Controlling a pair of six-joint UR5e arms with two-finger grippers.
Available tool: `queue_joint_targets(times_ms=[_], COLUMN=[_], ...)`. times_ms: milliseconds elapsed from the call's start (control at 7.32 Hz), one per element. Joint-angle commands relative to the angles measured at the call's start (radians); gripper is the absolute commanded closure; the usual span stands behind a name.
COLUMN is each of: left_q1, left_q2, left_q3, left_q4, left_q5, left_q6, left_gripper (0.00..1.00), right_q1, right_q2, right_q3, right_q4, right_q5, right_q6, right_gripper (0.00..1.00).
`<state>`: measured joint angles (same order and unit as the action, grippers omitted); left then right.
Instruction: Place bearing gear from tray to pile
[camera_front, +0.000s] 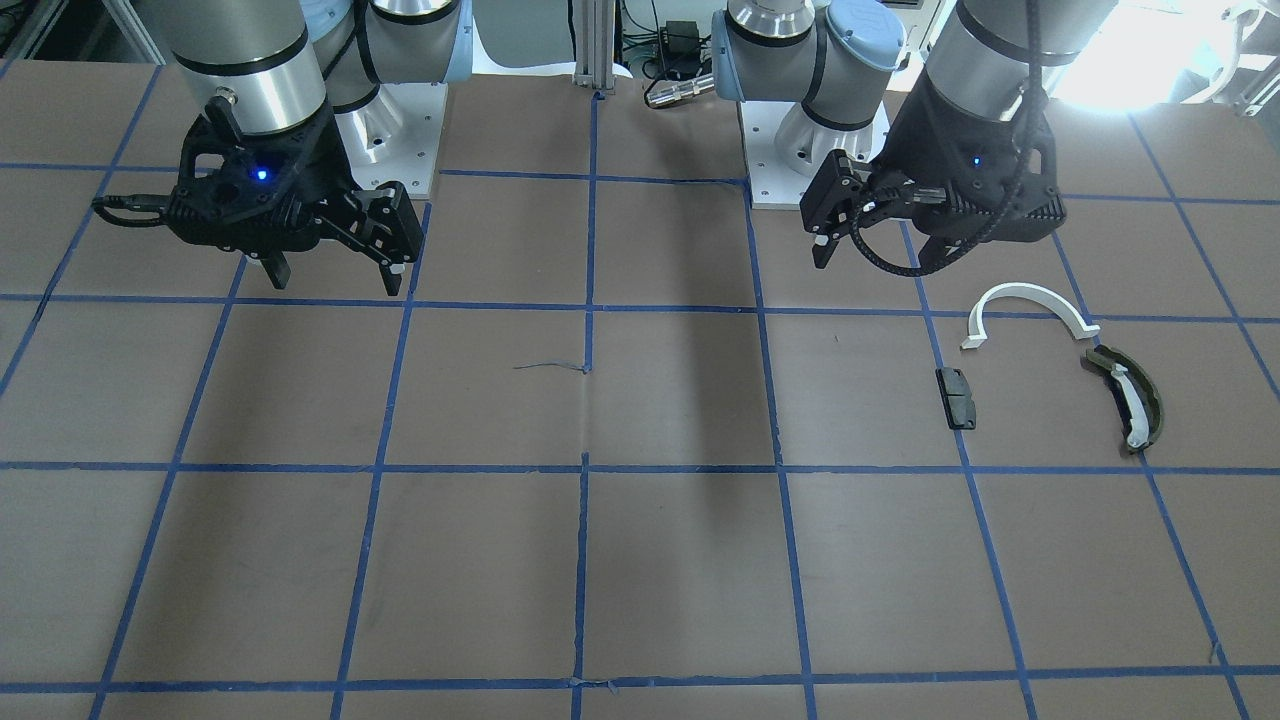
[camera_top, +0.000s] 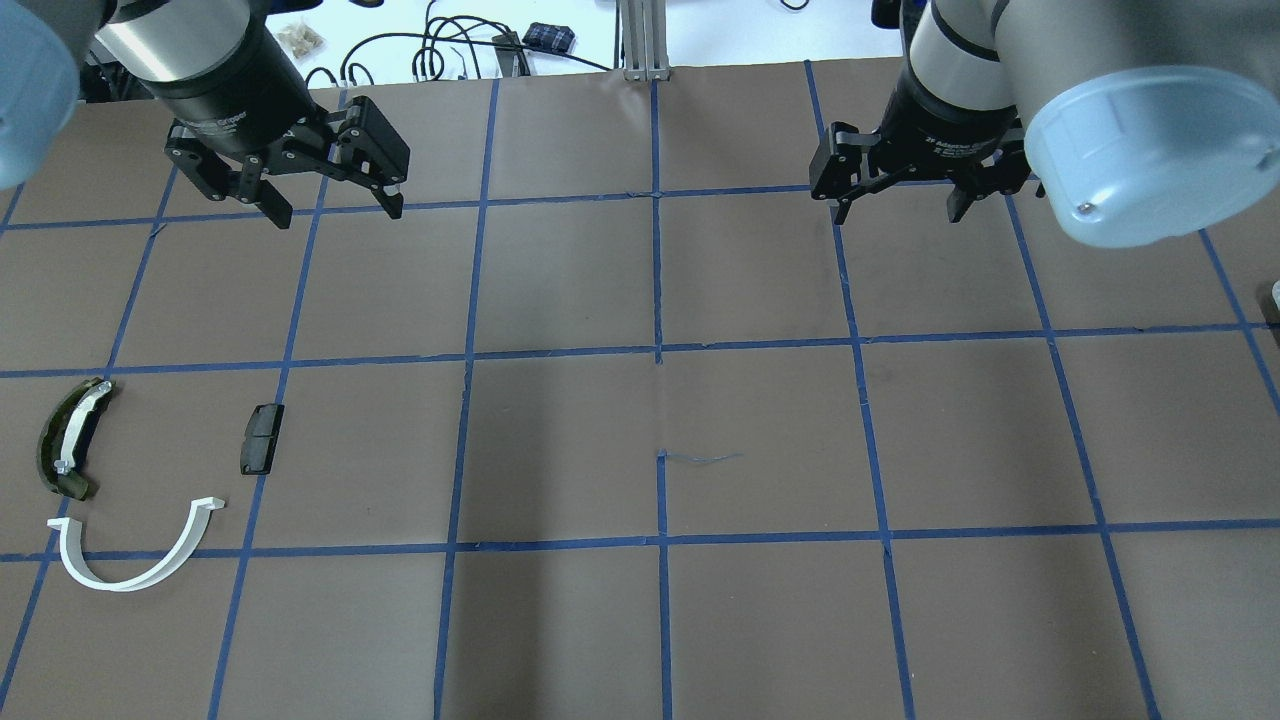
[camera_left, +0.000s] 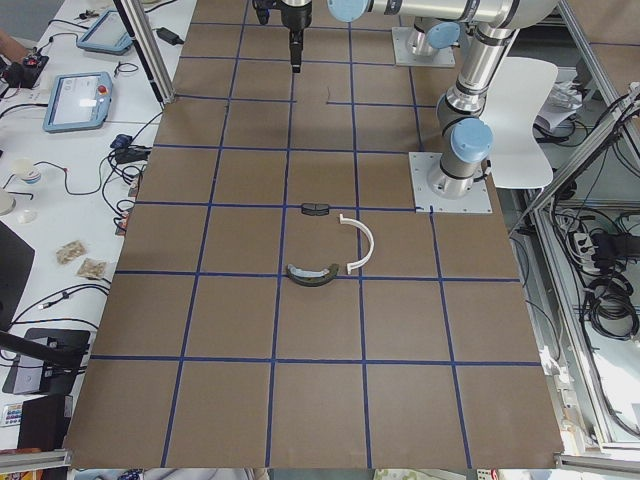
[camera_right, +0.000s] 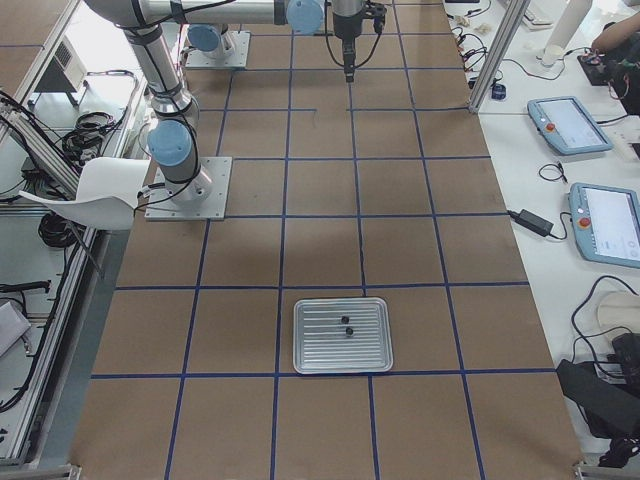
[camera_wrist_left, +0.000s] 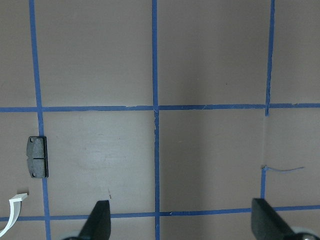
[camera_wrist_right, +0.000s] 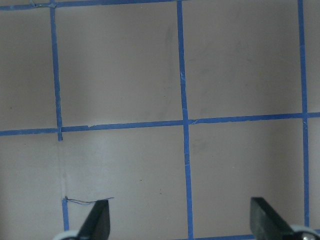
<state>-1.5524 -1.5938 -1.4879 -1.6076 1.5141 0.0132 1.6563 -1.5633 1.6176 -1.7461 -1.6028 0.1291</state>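
Observation:
The pile lies on the table on my left side: a white half-ring arc (camera_top: 135, 560) (camera_front: 1030, 305), a dark olive curved piece with a white strip (camera_top: 70, 437) (camera_front: 1128, 398), and a small black block (camera_top: 260, 438) (camera_front: 957, 397) (camera_wrist_left: 37, 156). A metal tray (camera_right: 320, 352) sits at the table's right end, seen only in the exterior right view, with two small dark bearing gears (camera_right: 345, 326) on it. My left gripper (camera_top: 330, 195) (camera_front: 875, 258) (camera_wrist_left: 182, 222) is open and empty, raised beyond the pile. My right gripper (camera_top: 895, 205) (camera_front: 335, 280) (camera_wrist_right: 182, 222) is open and empty, raised, far from the tray.
The brown table (camera_top: 660, 420) carries a grid of blue tape lines. A small scuff mark (camera_top: 700, 458) lies near the middle. Cables and tablets lie beyond the table's far edge (camera_right: 570, 125). The arm bases (camera_front: 800, 150) stand at the robot's side.

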Motion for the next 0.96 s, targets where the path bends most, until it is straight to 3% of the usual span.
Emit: queue_joint_targets(times_ms=[0, 546, 820], left_q1=[0.000, -0.002, -0.002], left_q2=[0.000, 0.002, 0.002], left_q3=[0.000, 0.000, 0.000], left_q4=[0.000, 0.000, 0.000], left_q5=[0.000, 0.000, -0.002], left_q6=[0.001, 0.001, 0.001], left_gripper=[0.00, 0.00, 0.00], right_q1=[0.000, -0.042, -0.204], right_q2=[-0.004, -0.001, -0.001], right_q3=[0.001, -0.015, -0.054], right_q4=[-0.001, 0.010, 0.055], right_q5=[-0.003, -0.017, -0.028], right_q6=[-0.002, -0.066, -0.341], right_gripper=[0.00, 0.00, 0.00])
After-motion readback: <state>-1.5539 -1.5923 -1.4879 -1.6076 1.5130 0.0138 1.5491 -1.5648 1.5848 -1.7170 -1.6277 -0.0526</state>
